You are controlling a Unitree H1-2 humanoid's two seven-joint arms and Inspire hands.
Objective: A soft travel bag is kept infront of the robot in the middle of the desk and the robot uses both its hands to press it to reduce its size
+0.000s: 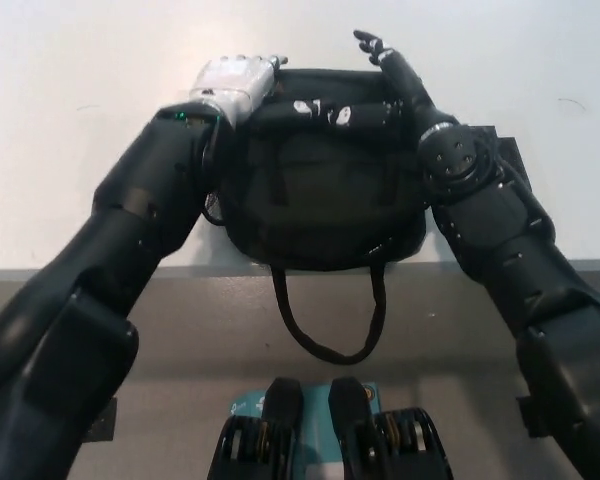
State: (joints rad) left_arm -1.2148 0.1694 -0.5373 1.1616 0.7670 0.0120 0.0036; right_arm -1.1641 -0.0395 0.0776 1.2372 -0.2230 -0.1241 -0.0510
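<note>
The white left hand lies at the bag's 11 o'clock corner, palm down on the fabric, fingers flat and together rather than curled round anything; it presses and holds nothing. Just right of it, the soft black fabric travel bag sits in the middle of the white bench, its near edge at the bench's front lip and one black strap loop hanging over at 6 o'clock. Its long axis runs from 9 o'clock to 3 o'clock, so both hands sit along its far edge, side by side. The black right hand is held up at the bag's far edge near 1 o'clock, fingers stretched towards 11 o'clock and well apart from the left hand, gripping nothing.

The bag lies below and nearer than both hands, towards 6 o'clock, so a further press would seem to go downward and inward. Both hands look equally near. Black arm on black cloth blurs the outline, and the forearms hide the bag's sides.
</note>
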